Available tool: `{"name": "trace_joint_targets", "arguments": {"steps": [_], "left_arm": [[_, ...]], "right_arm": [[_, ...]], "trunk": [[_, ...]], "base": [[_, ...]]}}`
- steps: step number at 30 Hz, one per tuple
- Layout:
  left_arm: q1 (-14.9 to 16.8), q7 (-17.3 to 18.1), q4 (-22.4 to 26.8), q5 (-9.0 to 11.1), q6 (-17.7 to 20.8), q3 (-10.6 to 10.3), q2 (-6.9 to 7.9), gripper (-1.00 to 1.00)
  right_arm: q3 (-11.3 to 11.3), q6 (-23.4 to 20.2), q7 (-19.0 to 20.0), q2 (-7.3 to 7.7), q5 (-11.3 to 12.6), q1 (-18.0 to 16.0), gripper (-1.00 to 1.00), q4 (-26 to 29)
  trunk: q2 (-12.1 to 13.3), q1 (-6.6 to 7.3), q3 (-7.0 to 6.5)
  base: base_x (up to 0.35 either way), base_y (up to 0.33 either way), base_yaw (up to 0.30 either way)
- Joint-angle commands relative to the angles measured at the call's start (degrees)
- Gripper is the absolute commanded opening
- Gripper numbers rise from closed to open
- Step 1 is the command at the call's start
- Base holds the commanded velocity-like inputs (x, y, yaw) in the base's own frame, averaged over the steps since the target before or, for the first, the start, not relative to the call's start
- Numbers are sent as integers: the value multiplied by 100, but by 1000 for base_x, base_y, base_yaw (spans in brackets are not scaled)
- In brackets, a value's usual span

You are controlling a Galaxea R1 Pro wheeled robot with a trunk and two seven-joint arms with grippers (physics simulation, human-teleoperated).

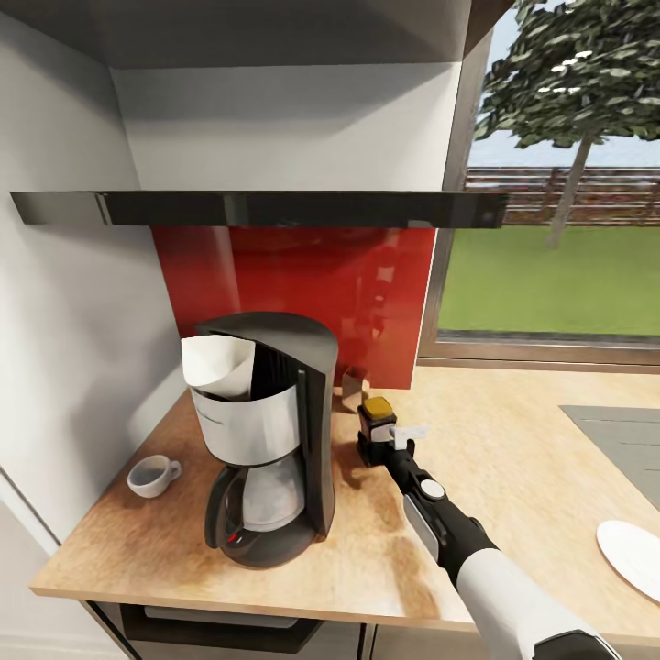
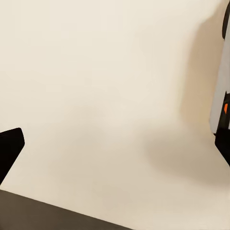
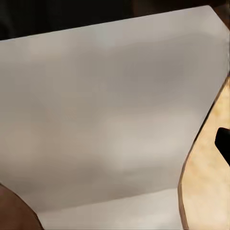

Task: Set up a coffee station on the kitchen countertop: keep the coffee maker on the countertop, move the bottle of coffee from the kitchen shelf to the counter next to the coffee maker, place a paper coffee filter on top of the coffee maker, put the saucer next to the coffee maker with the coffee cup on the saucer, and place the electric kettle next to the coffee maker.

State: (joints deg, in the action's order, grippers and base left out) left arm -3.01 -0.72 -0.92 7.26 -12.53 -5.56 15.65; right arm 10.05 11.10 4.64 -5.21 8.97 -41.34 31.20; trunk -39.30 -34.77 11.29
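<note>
Bottle of coffee (image 1: 376, 429) sits on the countertop (image 1: 513, 458) beside the coffee maker (image 1: 275, 431), right gripper (image 1: 390, 446) open at it.

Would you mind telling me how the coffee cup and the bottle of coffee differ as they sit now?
The coffee cup is plain white and low; the bottle of coffee is dark brown with a yellow cap and stands taller. The cup sits free, to the left of the coffee maker; the bottle stands on the maker's right with the right end effector at it. Both rest on the countertop.
</note>
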Motion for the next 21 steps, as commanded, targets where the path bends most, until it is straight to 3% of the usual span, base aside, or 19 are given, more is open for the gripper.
{"name": "trace_joint_targets", "arguments": {"steps": [1,13,21], "left_arm": [[2,-7,-7,56,-30,-51,-1,100],[2,-7,-10,48,-30,-51,-3,100],[2,-7,-8,53,-30,-51,-1,100]], "right_arm": [[13,24,20,2,61,-6,100,-9],[8,24,20,2,55,-6,100,-9],[13,24,20,2,59,-6,100,-8]], "trunk": [[-6,-1,7],[-6,-1,7],[-6,-1,7]], "base": [[0,0,0],[-4,-6,0],[-151,-188,0]]}}
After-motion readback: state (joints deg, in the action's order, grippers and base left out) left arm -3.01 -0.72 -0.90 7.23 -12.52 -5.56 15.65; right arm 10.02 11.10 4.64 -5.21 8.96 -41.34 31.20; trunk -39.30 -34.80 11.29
